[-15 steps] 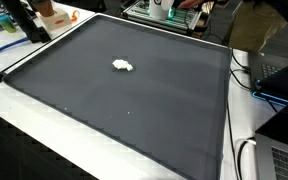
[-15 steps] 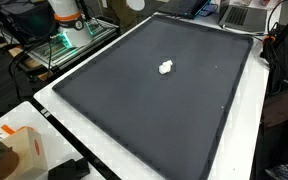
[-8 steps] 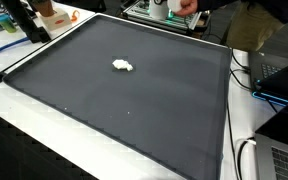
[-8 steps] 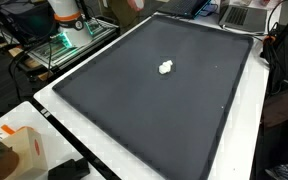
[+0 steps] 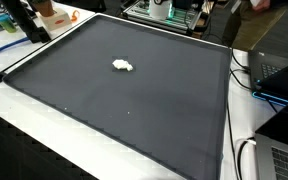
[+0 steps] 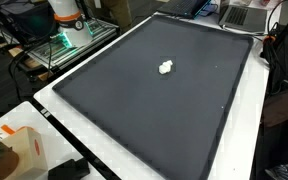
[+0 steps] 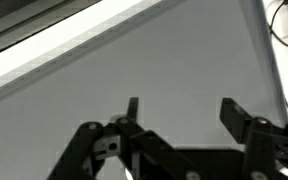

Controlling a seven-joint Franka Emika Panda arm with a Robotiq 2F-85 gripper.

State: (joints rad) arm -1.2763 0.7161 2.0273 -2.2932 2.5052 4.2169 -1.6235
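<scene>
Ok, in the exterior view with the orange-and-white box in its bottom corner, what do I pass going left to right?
orange-and-white box → white-and-orange robot base → white lump on the dark mat → cables at the right edge

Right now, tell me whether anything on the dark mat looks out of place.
Only a small white crumpled lump lies alone on the dark mat, away from its edges, in both exterior views. Nothing looks spilled or damaged.
</scene>
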